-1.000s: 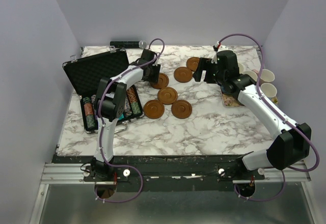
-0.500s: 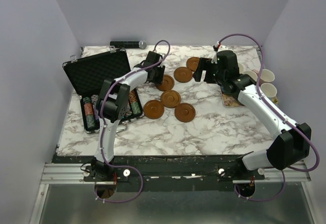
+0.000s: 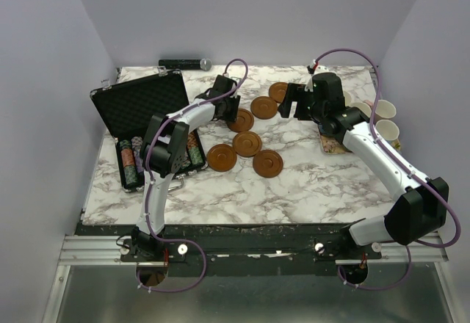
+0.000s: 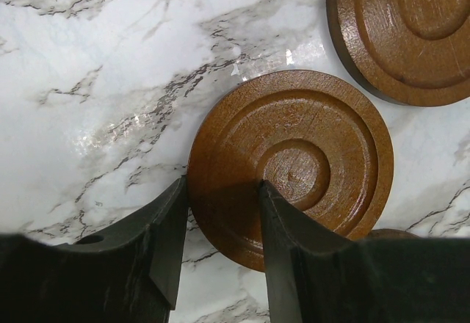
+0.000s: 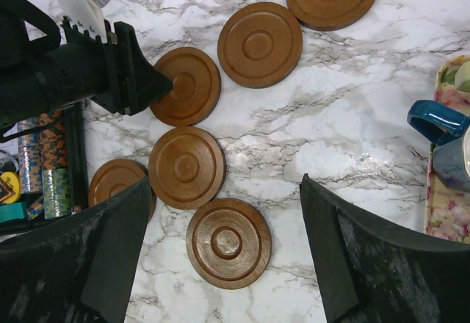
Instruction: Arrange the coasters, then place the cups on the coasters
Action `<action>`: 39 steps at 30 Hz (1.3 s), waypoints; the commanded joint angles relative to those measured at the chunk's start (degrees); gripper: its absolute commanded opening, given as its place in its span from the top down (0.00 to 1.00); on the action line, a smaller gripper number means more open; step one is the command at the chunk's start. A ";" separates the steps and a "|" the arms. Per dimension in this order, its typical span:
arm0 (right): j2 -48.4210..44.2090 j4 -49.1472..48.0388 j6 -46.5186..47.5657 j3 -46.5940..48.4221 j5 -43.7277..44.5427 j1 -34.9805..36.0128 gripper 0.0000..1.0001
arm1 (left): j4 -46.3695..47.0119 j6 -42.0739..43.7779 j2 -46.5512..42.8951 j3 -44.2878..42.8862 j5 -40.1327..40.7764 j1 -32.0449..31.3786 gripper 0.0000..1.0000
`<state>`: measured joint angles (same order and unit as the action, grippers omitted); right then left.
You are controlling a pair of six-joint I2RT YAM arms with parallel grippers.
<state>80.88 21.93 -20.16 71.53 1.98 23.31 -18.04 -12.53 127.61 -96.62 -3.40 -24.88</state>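
Left gripper (image 4: pixel 222 191) down low, jaws narrowed astride the near rim of a round reddish-brown wooden coaster (image 4: pixel 308 161) lying flat on the white marble table (image 4: pixel 88 66). Pinched or not, can't tell. Right gripper (image 5: pixel 224 183) hangs wide open, empty, above the other coasters (image 5: pixel 186 167).

White arms (image 3: pixel 374 150) with black joints, purple cables (image 3: pixel 345 51).

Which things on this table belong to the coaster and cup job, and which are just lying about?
Job: six round reddish-brown wooden coasters; handled ceramic cups at the right edge.
Lying about: open black hard case; striped poker chips in it; black cylinder with a silver tip; rectangular floral tray.
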 commanded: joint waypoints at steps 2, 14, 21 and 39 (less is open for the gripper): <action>-0.37 -0.58 -0.67 -0.16 -0.66 0.07 0.11 | -3.84 -1.18 0.53 2.22 -2.49 -2.54 0.52; -0.46 -0.58 -0.58 -0.42 -0.48 0.07 0.11 | -3.93 -1.61 0.62 1.96 -2.84 -3.86 0.52; -0.64 -0.58 -0.67 -0.42 -0.40 0.07 0.11 | -4.11 -2.32 0.80 1.78 -1.97 -4.03 0.52; -1.08 -1.19 -0.84 -0.86 -0.22 0.07 0.11 | -5.43 -4.43 -0.69 -2.43 0.41 -4.03 0.18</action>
<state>80.88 21.91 -20.56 71.50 2.00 23.31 -19.55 -15.20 127.61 -97.80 -3.07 -28.64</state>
